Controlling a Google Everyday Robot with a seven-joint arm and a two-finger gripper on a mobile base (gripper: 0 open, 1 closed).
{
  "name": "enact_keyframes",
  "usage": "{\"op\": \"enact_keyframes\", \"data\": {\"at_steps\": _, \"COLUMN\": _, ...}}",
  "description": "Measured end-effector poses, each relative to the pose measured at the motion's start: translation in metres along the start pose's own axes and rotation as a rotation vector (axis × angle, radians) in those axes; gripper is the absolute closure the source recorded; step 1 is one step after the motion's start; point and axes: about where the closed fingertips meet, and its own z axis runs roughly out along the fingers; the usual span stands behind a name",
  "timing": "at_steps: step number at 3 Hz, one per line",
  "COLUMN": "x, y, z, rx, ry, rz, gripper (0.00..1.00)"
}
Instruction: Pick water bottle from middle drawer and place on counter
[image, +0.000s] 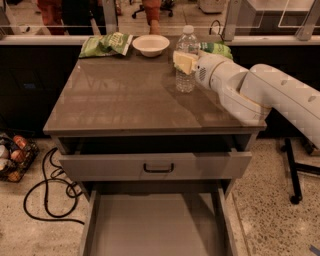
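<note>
my pincer (184, 61) is open at the bottle (185, 82) near its shoulder. it is standing upright on the surface (125, 100), right at my pincer's tip.

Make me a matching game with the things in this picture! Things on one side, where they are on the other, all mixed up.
Things:
1. water bottle
2. white bowl
3. middle drawer
4. hand

Places:
A. pulled open, below the drawer with the black handle
B. at the back of the counter, beside the green bag
C. standing upright on the counter
D. right at the bottle's upper half

Pairs: 1-C, 2-B, 3-A, 4-D
</note>
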Motion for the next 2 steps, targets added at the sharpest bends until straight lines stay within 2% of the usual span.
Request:
{"op": "enact_keyframes", "data": {"at_steps": 1, "x": -0.0003, "y": 0.0017, "z": 0.0009, "rx": -0.003, "ry": 0.0, "rz": 0.0, "gripper": 0.0}}
{"op": "enact_keyframes", "data": {"at_steps": 2, "x": -0.0003, "y": 0.0017, "z": 0.0009, "rx": -0.003, "ry": 0.0, "rz": 0.0, "gripper": 0.0}}
